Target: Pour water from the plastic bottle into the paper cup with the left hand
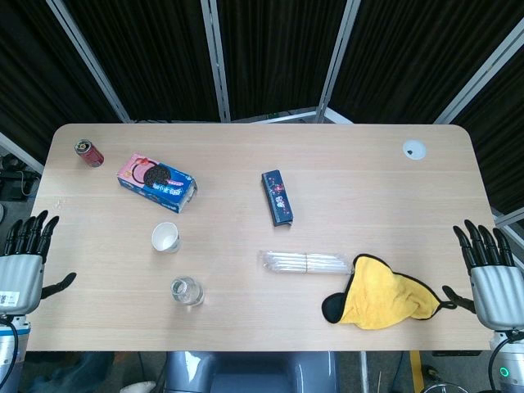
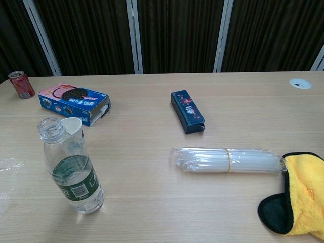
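An uncapped clear plastic bottle (image 1: 187, 291) (image 2: 71, 169), partly filled with water and wearing a green label, stands upright near the table's front edge. Just behind it stands a white paper cup (image 1: 165, 237) (image 2: 72, 126), mostly hidden by the bottle in the chest view. My left hand (image 1: 24, 262) hovers off the table's left edge, fingers spread, holding nothing. At the right edge my right hand (image 1: 490, 274) is likewise spread and empty. Neither hand shows in the chest view.
A red can (image 1: 88, 153) stands at the far left. A blue cookie box (image 1: 155, 182), a dark blue small box (image 1: 277, 196), a wrapped bundle of straws (image 1: 307, 262) and a yellow cloth (image 1: 385, 299) lie across the table (image 1: 352, 164).
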Tool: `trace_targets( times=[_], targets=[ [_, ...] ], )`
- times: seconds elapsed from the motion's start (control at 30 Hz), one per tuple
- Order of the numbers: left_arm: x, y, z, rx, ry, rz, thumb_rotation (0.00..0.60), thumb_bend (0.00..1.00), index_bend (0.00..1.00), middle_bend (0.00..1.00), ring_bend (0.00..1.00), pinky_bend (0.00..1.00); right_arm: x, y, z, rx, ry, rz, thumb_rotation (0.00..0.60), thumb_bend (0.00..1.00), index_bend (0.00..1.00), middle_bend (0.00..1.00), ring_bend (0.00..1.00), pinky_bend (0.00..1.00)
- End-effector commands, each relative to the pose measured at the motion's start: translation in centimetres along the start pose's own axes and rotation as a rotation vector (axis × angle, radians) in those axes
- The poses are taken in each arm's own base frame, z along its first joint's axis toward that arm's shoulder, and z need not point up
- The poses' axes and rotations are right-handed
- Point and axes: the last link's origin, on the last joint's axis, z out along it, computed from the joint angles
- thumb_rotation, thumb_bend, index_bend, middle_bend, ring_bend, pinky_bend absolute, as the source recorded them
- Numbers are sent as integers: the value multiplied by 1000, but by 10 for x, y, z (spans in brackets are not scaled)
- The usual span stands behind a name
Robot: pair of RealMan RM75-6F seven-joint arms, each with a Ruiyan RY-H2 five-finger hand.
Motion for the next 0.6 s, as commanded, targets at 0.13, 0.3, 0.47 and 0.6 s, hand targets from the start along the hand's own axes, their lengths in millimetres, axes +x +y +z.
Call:
trace_targets(
  times=[0.13,0.3,0.47,0.6],
  targets=[
    [-2,-2,3,0,-19,0,600,16,0,0,0,0,1,-1,0,-2,9,-2,600,0,0,0,0,0],
    [-6,4,4,-50,-42,-22,600,17,0,0,0,0,1,0,-1,-10,12,-1,600,0,0,0,0,0],
    [-35,41,2,-257,-228,-290,600,15,0,0,0,0,2,-3,1,5,5,22,600,0,0,0,0,0],
    [-66,63,-2,-326,-320,-459,600,15,0,0,0,0,0,-5,1,12,-15,20,600,0,0,0,0,0]
  ],
)
